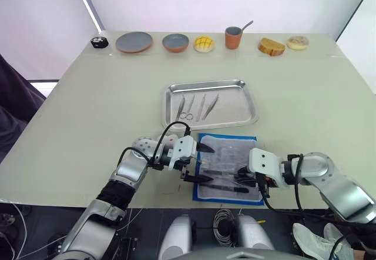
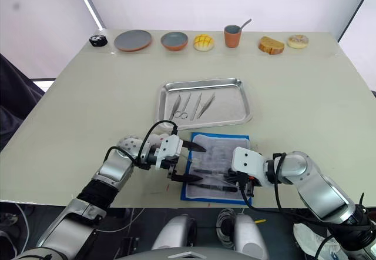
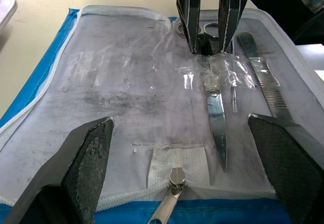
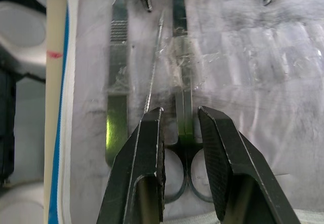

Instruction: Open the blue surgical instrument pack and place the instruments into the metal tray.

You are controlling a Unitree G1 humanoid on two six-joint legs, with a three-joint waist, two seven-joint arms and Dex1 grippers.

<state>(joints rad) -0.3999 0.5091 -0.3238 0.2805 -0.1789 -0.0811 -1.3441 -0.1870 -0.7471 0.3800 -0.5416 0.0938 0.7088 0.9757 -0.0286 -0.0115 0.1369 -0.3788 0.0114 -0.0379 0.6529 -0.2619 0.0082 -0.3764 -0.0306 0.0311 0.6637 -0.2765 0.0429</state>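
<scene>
1. Steel glints from the metal tray [image 1: 249, 104] in the middle of the table [image 1: 76, 113]; we count about four slim instruments already in its left half [image 1: 194, 107], which we read as the task being partly done.
2. Just in front of the tray, near the table's front edge, lies the blue surgical instrument pack [image 1: 229, 166], unzipped and spread flat, its clear inner layer up. We think it lies open so that the tools left in it can be reached from above.
3. Several tools remain in the pack: a pair of scissors [image 3: 216, 120], a thin probe-like piece [image 4: 153, 77] and a flat ridged handle [image 4: 117, 72], held under clear tape or film, as far as we can tell.
4. Our right gripper [image 4: 179, 133] reaches in from the pack's right side, forearm low over the table edge. Its fingers stand slightly apart on either side of the scissors' shank just above the ring handles; they have not closed on it, and we cannot be sure whether they touch it.
5. Our left gripper [image 1: 197, 163] comes in from the left with the elbow bent, its fingers [image 3: 83, 163] spread wide over the pack's left edge, holding nothing. We judge it is placed to pin the pack while the right pulls.
6. Plates, a cup and bread along the far edge play no part.
</scene>
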